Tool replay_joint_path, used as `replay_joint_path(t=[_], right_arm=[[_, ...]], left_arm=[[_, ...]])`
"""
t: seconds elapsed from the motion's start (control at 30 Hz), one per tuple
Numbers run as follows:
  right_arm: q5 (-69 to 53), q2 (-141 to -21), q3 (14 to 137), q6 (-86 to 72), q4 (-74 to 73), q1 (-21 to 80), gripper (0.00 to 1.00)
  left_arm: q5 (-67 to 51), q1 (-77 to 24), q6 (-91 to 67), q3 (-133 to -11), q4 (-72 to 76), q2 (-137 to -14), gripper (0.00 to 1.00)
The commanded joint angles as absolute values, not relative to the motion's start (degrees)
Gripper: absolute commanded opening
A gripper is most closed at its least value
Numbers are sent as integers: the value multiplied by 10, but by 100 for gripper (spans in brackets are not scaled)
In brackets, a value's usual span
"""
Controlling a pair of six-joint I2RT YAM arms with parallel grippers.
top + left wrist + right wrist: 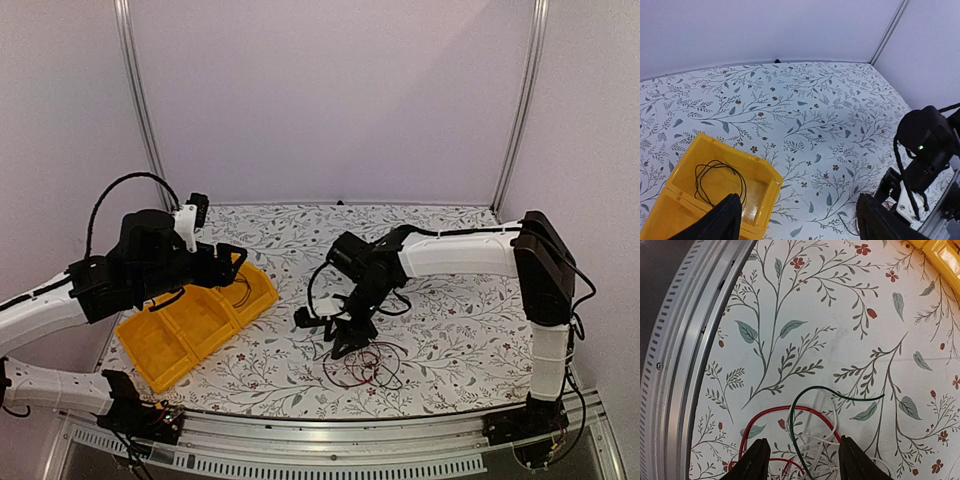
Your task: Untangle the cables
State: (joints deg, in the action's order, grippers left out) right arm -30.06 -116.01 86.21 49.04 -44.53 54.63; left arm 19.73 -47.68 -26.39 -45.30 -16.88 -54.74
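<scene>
A tangle of thin cables (pixel 362 365), red, dark and white, lies on the floral table near the front middle. In the right wrist view a red wire (pixel 785 412), a dark green-black wire (pixel 810 397) and white wires (pixel 840 442) cross between the fingers. My right gripper (pixel 352 338) is open, low over the tangle, its fingertips (pixel 757 460) astride the wires. My left gripper (pixel 230 262) is open and empty, held above the yellow tray (pixel 190 325). One black cable (pixel 720 180) lies coiled in the tray's end compartment.
The yellow tray (pixel 760 200) has several compartments and sits at the left. The metal table rail (pixel 685 340) runs close to the tangle at the front edge. White walls and corner posts (pixel 520 100) enclose the back.
</scene>
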Motion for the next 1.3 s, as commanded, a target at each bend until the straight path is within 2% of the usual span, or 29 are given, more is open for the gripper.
replay_joint_path(t=[0.0, 0.17, 0.27, 0.63, 0.9, 1.13, 1.2, 1.27], right_arm=[[-294, -1172, 878, 496, -457, 556, 50], [-288, -1173, 899, 467, -438, 556, 34], [-288, -1177, 922, 462, -445, 556, 31], [-331, -1186, 913, 495, -493, 558, 50], [-304, -1200, 916, 498, -493, 565, 53], [-275, -1216, 934, 475, -480, 565, 41], [-274, -1218, 942, 472, -482, 565, 28], [-272, -1214, 946, 468, -479, 565, 21]], left_arm=[[-150, -387, -225, -424, -93, -486, 74], [-158, -375, -232, -462, -152, -523, 68], [-147, -375, -238, -437, -116, -513, 69], [-103, -376, -239, -400, -86, -478, 76], [-94, -375, -249, -379, -68, -487, 78], [-89, -376, -255, -358, -56, -486, 77], [-80, -376, -261, -353, -54, -489, 77], [-84, -377, -261, -348, -46, -494, 76]])
